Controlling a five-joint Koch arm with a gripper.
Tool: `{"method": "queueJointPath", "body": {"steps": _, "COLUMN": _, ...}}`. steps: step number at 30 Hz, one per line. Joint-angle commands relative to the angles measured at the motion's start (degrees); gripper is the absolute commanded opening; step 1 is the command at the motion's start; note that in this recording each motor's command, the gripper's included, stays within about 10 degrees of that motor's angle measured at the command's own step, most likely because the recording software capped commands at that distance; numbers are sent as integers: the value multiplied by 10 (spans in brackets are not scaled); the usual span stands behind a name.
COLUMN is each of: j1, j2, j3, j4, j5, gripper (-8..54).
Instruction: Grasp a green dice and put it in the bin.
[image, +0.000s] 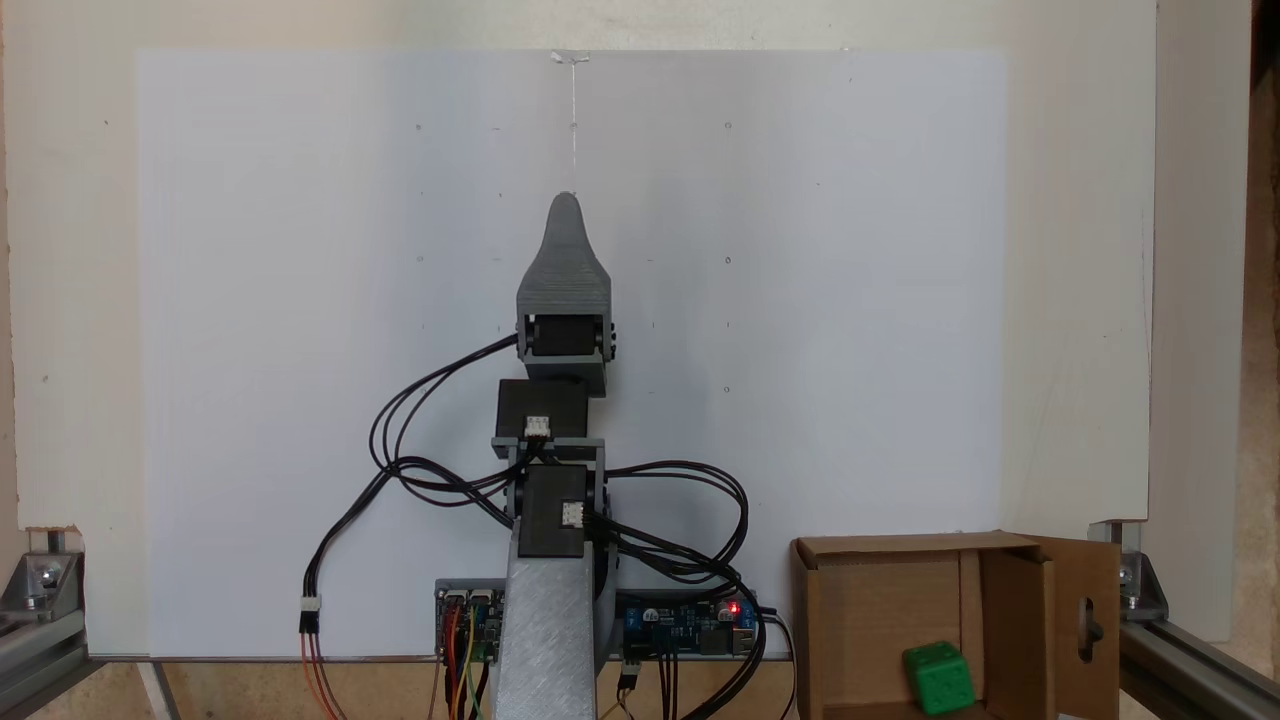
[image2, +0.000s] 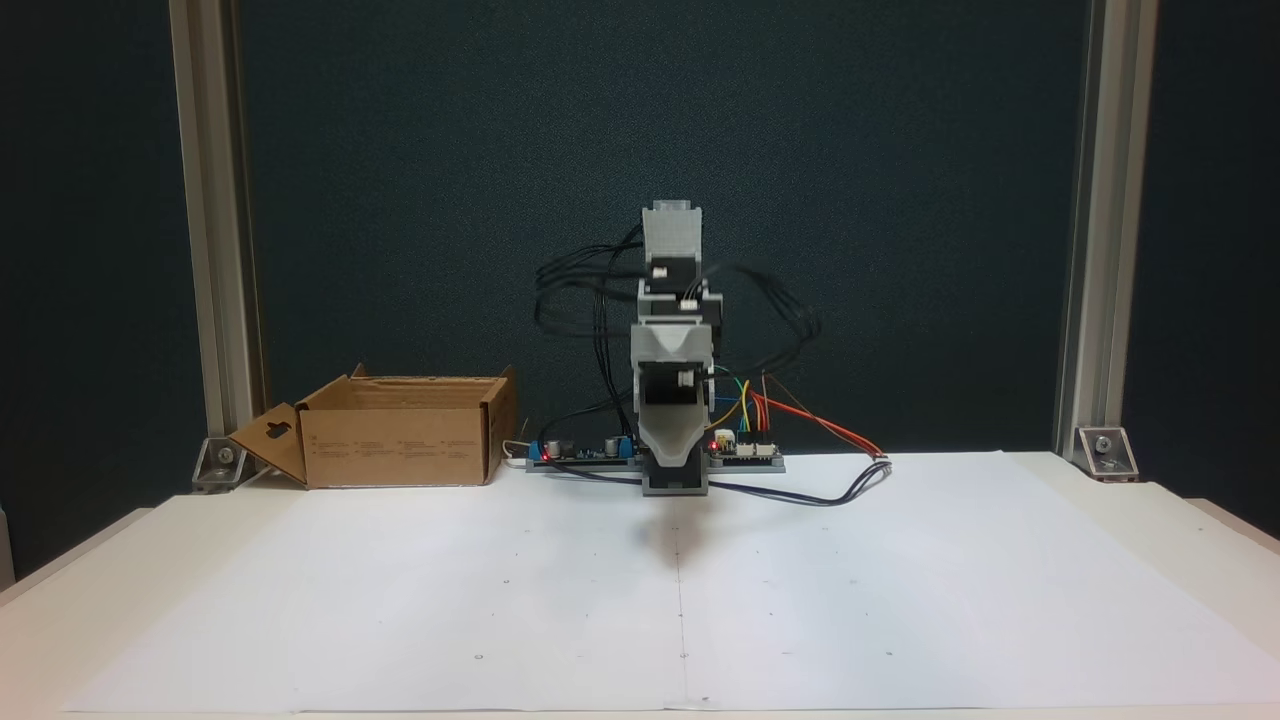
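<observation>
Green dice (image: 939, 678) lies inside the cardboard bin (image: 880, 600); its side print is unreadable.

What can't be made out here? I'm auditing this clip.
- Hand: jaws stacked in both fixed views, so open or shut is unclear.
- Dice: pips too small to count.
- Bin: its front wall hides the inside.
- Arm base: cut off by the bottom edge.

We see the grey arm (image2: 672, 350) folded upright at centre, a cardboard bin (image2: 400, 432) (flaps open) well left of it.
</observation>
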Motion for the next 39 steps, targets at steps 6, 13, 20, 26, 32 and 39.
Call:
{"method": "queueJointPath", "body": {"steps": 6, "j1": -1, "j2": 64, "j3": 46, "j4": -206, "j5": 17, "gripper": 450}}
{"method": "queueJointPath", "body": {"steps": 13, "j1": 1, "j2": 63, "j3": 131, "j4": -335, "j5": 16, "gripper": 446}}
{"method": "queueJointPath", "body": {"steps": 20, "j1": 0, "j2": 63, "j3": 180, "j4": -374, "j5": 16, "gripper": 446}}
{"method": "queueJointPath", "body": {"steps": 26, "j1": 25, "j2": 63, "j3": 199, "j4": -390, "j5": 13, "gripper": 442}}
{"method": "queueJointPath", "body": {"steps": 32, "j1": 23, "j2": 63, "j3": 250, "j4": -467, "j5": 14, "gripper": 439}}
{"method": "queueJointPath", "body": {"steps": 39, "j1": 14, "j2": 62, "j3": 265, "j4": -480, "j5": 16, "gripper": 441}}
